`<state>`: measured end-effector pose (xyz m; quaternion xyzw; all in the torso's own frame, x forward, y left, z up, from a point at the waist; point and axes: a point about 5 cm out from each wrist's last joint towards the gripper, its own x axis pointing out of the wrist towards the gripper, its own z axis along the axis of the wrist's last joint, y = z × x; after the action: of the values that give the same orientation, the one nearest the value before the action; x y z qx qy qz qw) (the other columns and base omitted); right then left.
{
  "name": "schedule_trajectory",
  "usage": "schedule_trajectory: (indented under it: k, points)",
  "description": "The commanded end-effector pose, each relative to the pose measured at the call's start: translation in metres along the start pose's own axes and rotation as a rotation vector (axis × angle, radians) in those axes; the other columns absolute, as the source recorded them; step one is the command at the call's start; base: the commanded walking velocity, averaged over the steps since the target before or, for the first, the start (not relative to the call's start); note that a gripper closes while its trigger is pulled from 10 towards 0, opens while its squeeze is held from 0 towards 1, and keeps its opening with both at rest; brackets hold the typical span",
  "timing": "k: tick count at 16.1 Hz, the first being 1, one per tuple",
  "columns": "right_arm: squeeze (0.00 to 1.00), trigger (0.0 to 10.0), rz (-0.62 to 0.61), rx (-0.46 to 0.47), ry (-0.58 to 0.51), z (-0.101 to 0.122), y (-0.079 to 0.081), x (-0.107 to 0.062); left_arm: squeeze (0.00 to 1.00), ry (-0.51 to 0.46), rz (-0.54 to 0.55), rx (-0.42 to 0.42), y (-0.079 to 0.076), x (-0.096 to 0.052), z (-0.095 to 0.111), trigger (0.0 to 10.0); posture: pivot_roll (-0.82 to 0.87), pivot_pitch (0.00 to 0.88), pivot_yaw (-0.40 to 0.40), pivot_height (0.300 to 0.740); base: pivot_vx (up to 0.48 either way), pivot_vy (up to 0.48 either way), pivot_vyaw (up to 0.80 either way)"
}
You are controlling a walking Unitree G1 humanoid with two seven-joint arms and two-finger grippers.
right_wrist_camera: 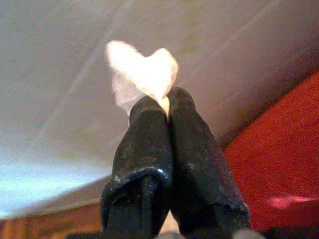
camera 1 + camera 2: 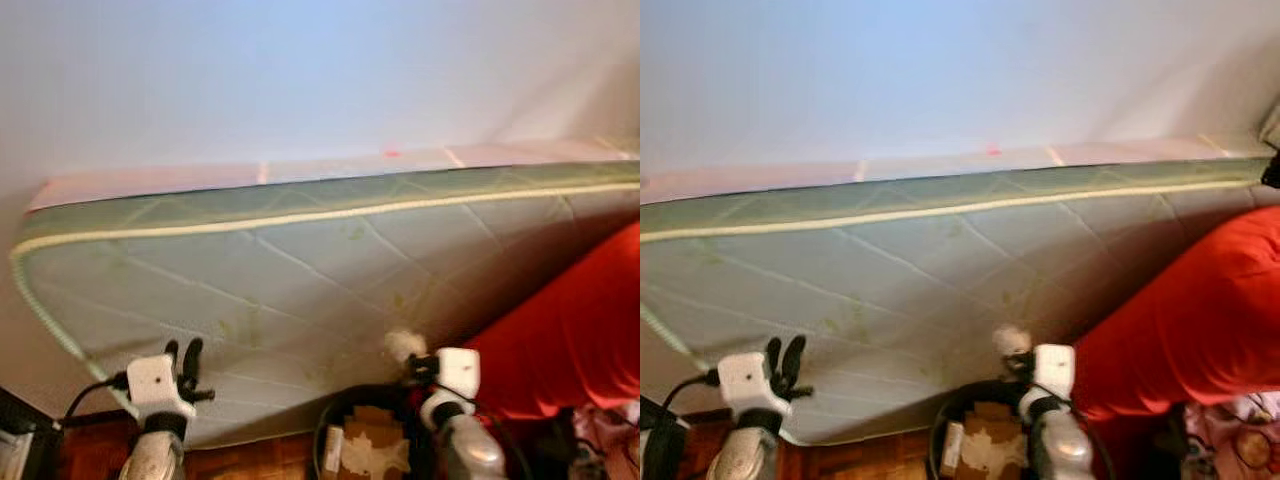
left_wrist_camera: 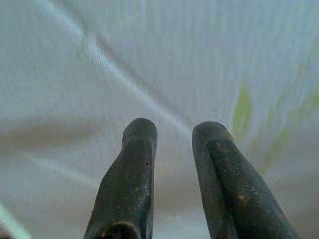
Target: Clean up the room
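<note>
Down at the near edge, a dark round bin (image 2: 335,425) sits on the wooden floor (image 2: 250,462) between the two arms, with torn brown cardboard scraps (image 2: 370,445) lying inside it. The right tool (image 1: 165,102) is raised just above the bin's far rim, its two black fingers (image 1: 144,144) pressed tight together and pinching a small crumpled white wad of tissue (image 1: 142,72), which sticks out past the fingertips. From the head camera the wad (image 2: 403,345) shows as a pale fluffy blob just ahead of the right wrist, over the bin and close in front of the mattress face.

Over on the left, the left tool (image 2: 184,362) is up as well, pointing at the mattress; its fingers (image 3: 132,169) stand a narrow gap apart and grip nothing. A black cable (image 2: 85,395) trails off the left wrist toward a dark object, too cut off to identify, at the lower left corner.

To the right of the bin, a red fabric mass (image 2: 580,330) bulges up and rests against the mattress. Low at the right edge there is a bit of pinkish patterned material (image 2: 1240,440), blurry.

Behind everything, a large mattress (image 2: 300,270) stands on its long edge on the floor, tilted back and leaning on the pale wall (image 2: 300,80). Its quilted grey-green cover carries faint green leaf marks, and cream piping runs along its upper edge.
</note>
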<state>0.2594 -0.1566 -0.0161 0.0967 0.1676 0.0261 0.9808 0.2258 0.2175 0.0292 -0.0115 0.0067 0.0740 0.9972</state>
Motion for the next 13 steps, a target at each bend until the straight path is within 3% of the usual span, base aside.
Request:
schedule_trajectory:
  k: [1, 5, 8, 13]
  points:
    - [0.0, 10.0, 0.005, -0.003, -0.029, 0.003, 0.0, -0.001, 0.0, 0.027, -0.009, 0.008, 0.0, -0.003, -0.005, 10.0, 0.15, 0.125, -0.108, 0.74, 0.0, 0.0, 0.0]
    - [0.0, 10.0, -0.03, -0.019, -0.094, 0.008, -0.006, -0.011, 0.0, 0.067, -0.057, 0.02, -0.008, -0.017, 0.002, 10.0, 0.15, 0.135, -0.116, 0.74, 0.0, 0.0, 0.0]
    - [0.0, 10.0, -0.09, 0.009, -0.084, 0.005, -0.013, -0.017, 0.0, 0.077, -0.085, 0.048, -0.008, -0.027, 0.0, 10.0, 0.15, 0.142, -0.118, 0.74, 0.0, 0.0, 0.0]
    - [0.0, 10.0, -0.121, -0.01, -0.045, 0.002, -0.011, -0.016, 0.0, 0.079, -0.114, 0.071, -0.009, -0.021, 0.012, 10.0, 0.16, 0.136, -0.109, 0.74, 0.0, 0.0, 0.0]
